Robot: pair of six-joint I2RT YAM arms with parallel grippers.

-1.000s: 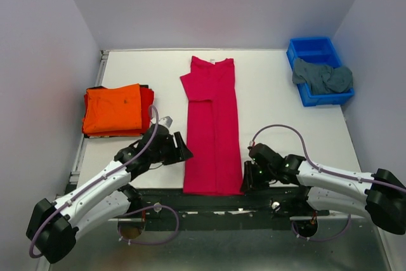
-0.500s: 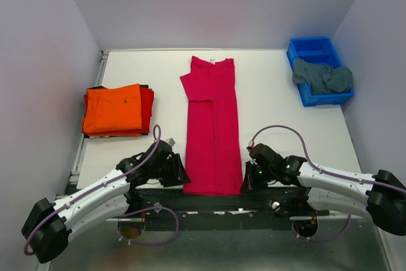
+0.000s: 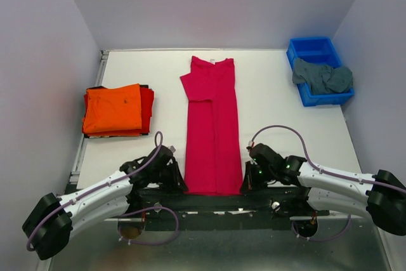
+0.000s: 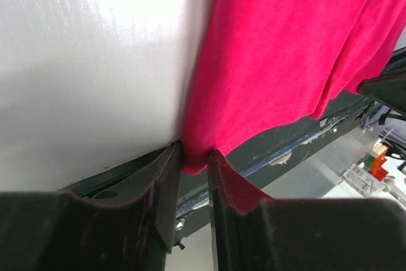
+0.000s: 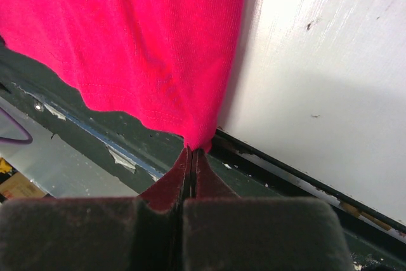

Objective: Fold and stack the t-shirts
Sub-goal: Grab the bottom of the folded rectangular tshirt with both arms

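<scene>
The crimson-pink t-shirt (image 3: 212, 125) lies folded lengthwise down the middle of the table, its hem at the near edge. My left gripper (image 3: 179, 181) is at its near-left hem corner. In the left wrist view the jaws (image 4: 193, 157) stand slightly apart with the shirt (image 4: 285, 49) corner between them. My right gripper (image 3: 246, 182) is shut on the near-right hem corner, seen pinched in the right wrist view (image 5: 192, 152) below the shirt (image 5: 139, 36). The orange t-shirt (image 3: 113, 109) lies folded on the red one (image 3: 147, 103) at the left. The grey-teal t-shirt (image 3: 322, 77) is crumpled in the bin.
The blue plastic bin (image 3: 311, 49) stands at the back right corner of the white table (image 3: 279, 112). A dark metal rail runs along the near table edge (image 4: 298, 138) under the shirt's hem. Walls close the left, back and right sides.
My left arm has swung down and toward the near edge, bringing its gripper from beside the shirt's left side to the near-left hem corner. The right arm has stayed still.
</scene>
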